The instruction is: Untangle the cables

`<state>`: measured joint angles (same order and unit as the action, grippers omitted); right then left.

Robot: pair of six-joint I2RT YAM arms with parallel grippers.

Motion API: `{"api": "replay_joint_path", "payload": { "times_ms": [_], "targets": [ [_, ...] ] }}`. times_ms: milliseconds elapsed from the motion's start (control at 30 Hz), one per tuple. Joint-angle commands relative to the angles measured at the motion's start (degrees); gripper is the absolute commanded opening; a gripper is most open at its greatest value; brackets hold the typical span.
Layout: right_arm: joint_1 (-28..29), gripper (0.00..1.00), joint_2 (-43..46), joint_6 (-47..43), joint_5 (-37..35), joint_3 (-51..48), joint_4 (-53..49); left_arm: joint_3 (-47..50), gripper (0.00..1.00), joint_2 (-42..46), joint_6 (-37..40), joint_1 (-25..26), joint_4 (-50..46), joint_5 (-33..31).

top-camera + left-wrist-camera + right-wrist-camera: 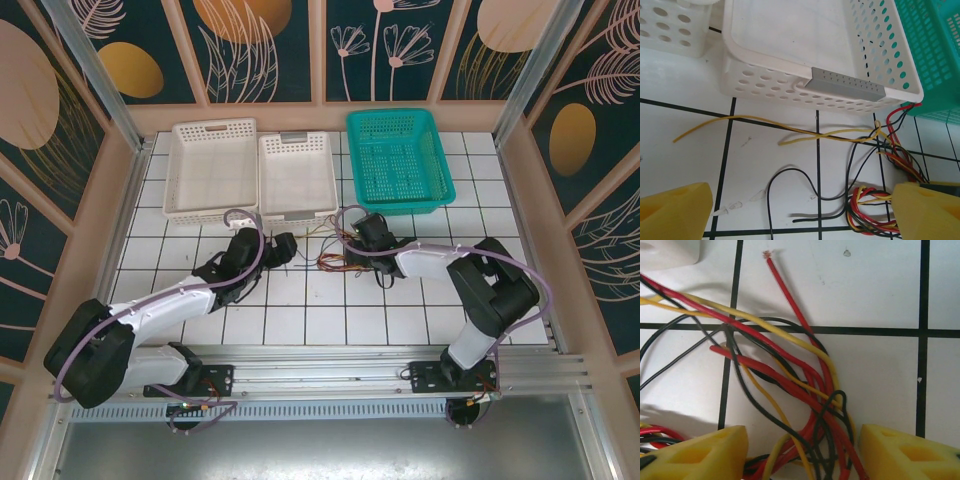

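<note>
The left gripper [800,216] stands wide open and holds nothing. Its blunt yellow fingers [672,212] sit in the two lower corners of the left wrist view, the right-hand one just beside the tangle. The right gripper [802,455] is partly open, its fingers [910,452] straddling the thick of the bundle at the bottom of the right wrist view. Strands run between them, but I cannot tell whether the pads press on any.

The cables [335,262] lie at the centre of the top view, between the two grippers, on the white tiled table [300,322]. They are thin, floppy wires in red, black and yellow, crossed and looped over one another [810,390]. Two yellow strands trail left across the tiles, and one red end points up with its bare tip showing.

Just above the tangle [890,145] sits a white perforated plastic basket [790,85] with a grey handle. A teal mesh basket [935,50] stands at the upper right.
</note>
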<state>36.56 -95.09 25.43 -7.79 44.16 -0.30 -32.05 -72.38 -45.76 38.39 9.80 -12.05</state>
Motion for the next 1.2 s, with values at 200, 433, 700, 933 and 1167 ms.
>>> {"api": "replay_joint_path", "payload": {
  "times_ms": [200, 433, 700, 933, 1167],
  "targets": [
    [0.4, 0.33, -3.4, 0.2, -0.4, 1.1, -2.0, -2.5, 0.91, -1.4, -0.7, 1.4, -1.3, 0.2],
    [0.8, 0.06, -1.7, -0.6, 2.2, 0.2, 0.3, -2.9, 0.91, -2.6, -0.8, 3.3, -0.8, 0.4],
    [1.3, 0.00, 4.7, -2.0, 4.9, -2.3, 6.0, -2.1, 0.92, -2.9, 0.1, 4.8, 3.4, 4.5],
    [0.9, 0.00, 12.6, -2.8, 8.4, -5.0, 12.1, 1.1, 0.92, -0.6, 2.2, 6.4, 11.0, 12.2],
    [-0.4, 0.00, 17.1, -1.9, 14.8, -6.9, 15.7, 5.6, 0.91, 2.9, 3.4, 7.5, 16.2, 16.5]
  ]
}}
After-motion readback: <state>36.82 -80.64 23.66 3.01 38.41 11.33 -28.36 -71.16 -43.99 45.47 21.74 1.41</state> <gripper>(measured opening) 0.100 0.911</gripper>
